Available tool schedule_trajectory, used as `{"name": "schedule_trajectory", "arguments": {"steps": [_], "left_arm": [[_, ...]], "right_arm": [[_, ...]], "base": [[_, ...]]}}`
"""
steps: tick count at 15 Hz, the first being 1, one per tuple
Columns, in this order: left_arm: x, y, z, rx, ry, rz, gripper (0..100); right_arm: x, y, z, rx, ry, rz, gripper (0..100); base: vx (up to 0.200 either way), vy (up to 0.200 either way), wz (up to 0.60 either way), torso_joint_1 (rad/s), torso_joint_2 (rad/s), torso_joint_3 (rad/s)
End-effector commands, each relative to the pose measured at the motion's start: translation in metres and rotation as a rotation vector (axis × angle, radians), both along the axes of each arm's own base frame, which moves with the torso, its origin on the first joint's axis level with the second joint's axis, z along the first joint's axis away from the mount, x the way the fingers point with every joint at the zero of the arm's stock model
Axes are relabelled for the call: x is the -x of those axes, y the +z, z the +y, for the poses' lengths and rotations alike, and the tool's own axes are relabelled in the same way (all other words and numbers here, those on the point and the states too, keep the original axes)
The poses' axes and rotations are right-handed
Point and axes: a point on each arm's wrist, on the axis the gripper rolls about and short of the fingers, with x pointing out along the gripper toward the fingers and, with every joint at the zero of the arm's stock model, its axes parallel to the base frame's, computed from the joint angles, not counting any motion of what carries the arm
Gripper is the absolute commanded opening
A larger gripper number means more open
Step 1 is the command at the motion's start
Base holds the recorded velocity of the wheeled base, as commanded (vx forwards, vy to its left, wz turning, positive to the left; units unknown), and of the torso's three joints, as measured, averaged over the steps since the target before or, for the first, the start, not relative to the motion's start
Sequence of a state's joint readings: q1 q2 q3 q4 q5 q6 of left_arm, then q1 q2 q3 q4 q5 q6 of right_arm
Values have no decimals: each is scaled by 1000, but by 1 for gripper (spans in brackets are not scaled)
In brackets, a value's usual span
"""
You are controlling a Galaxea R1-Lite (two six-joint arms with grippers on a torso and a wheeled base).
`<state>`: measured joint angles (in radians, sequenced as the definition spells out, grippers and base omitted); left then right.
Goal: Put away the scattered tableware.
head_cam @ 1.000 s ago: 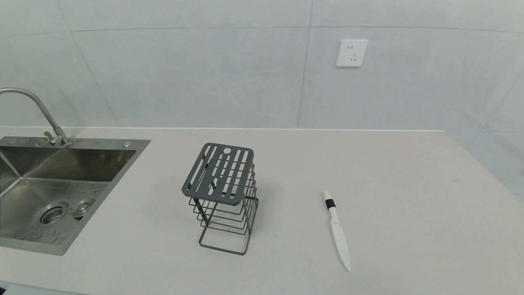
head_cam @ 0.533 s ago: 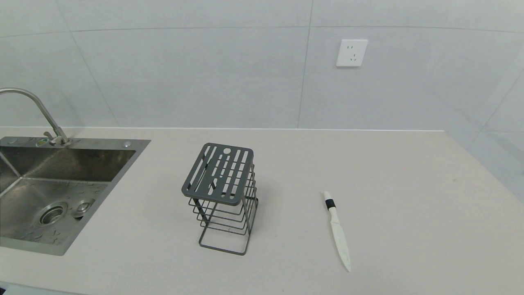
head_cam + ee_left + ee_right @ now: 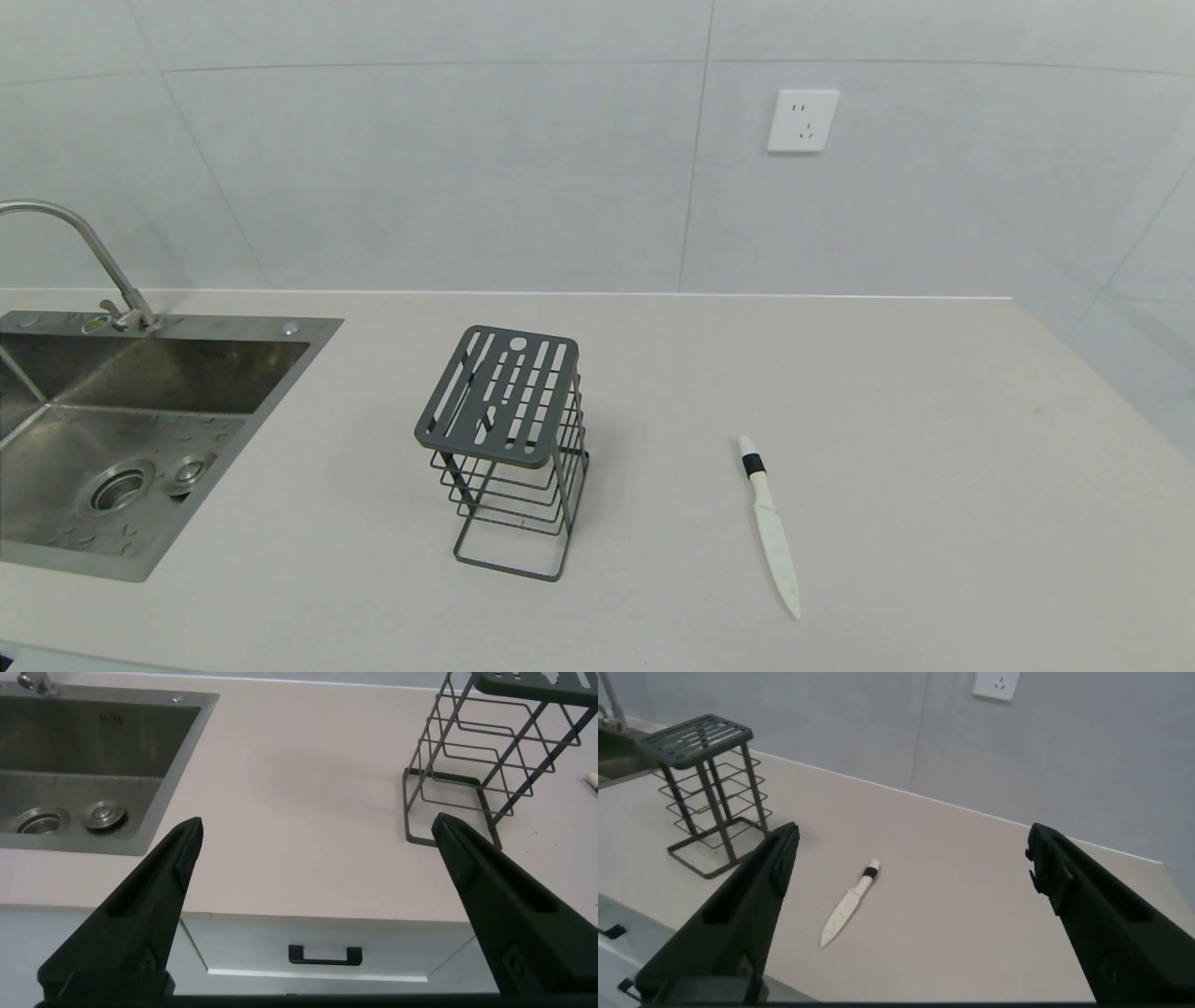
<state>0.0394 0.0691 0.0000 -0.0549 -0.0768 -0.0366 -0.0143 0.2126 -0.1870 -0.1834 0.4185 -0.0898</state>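
Note:
A white knife with a black band on its handle lies flat on the beige counter, blade toward the front edge. It shows as the white knife in the right wrist view too. Left of it stands a dark grey wire knife rack with a slotted top, also seen as the rack and the rack. My left gripper hangs open off the counter's front edge, left of the rack. My right gripper is open, held above and before the counter, with the knife between its fingers' line of sight.
A steel sink with a curved tap occupies the counter's left end. A wall socket sits on the tiled wall behind. A drawer handle shows below the counter front. The counter ends at the right edge.

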Motion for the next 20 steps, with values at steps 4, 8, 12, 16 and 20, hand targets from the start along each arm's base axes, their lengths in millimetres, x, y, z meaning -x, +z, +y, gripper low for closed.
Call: {"name": "schedule_trajectory", "arguments": {"steps": [4,8,12,16,20], "left_arm": [[0,0,0,0,1,1,100],[0,0,0,0,1,1,100],[0,0,0,0,1,1,100],[0,0,0,0,1,1,100],[0,0,0,17,5,2,100]], "right_arm": [[-36,16,2,10,131,194,100],[-60,10,7,29,194,350,100],[-86,0,16,79,258,513,100],[-137,-13,40,131,344,658,100],[-171,-32,57,153,367,727,100]], "base": [[0,0,0,0,0,0],[0,0,0,0,0,0],[0,0,0,0,0,0],[0,0,0,0,0,0],[0,0,0,0,0,0]]}}
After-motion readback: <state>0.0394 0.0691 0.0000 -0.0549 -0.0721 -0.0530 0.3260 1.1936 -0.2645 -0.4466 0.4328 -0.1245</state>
